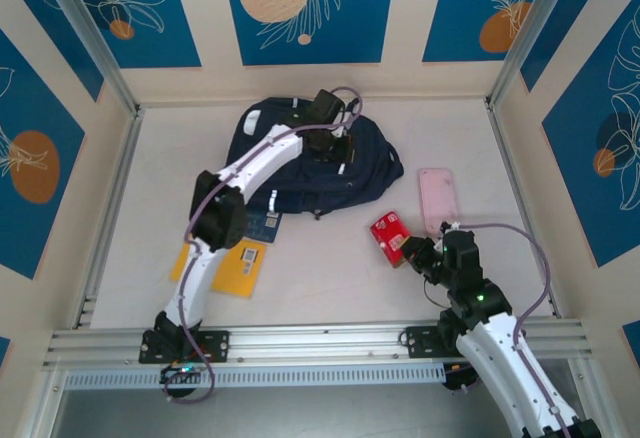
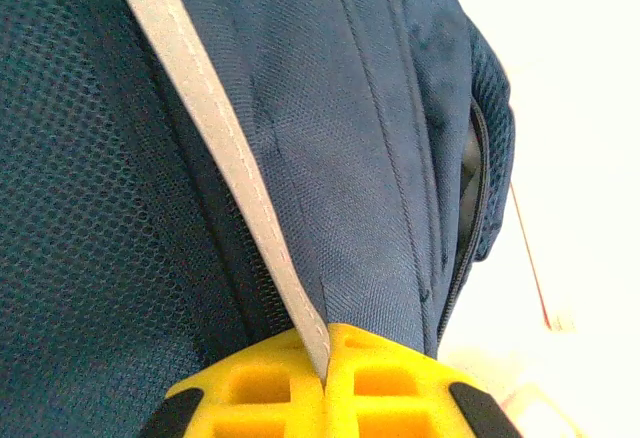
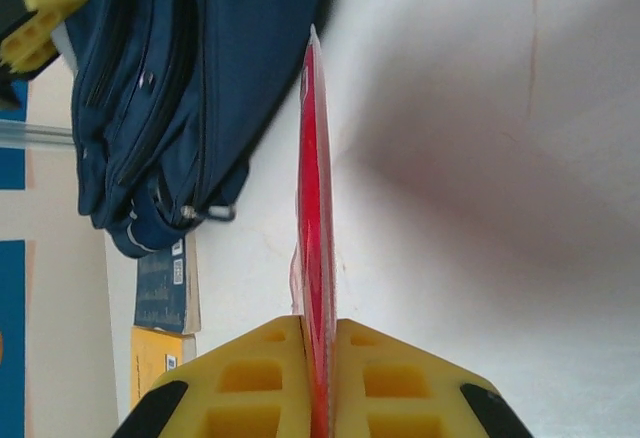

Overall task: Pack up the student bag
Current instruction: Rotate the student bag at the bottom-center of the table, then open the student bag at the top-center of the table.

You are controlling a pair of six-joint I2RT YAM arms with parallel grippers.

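Right claw is clamped tight on a thin red packet, seen edge-on, at the near right of the surface. Left claw is pinched closed on the pale reflective stripe of the student bag, which lies far centre; a pink case sits to its right.

You're looking at a pale surface boxed in by cream walls carrying blue panels with orange discs and white leaf outlines. Aluminium posts rise at the far corners, and a metal rail runs along the near edge.
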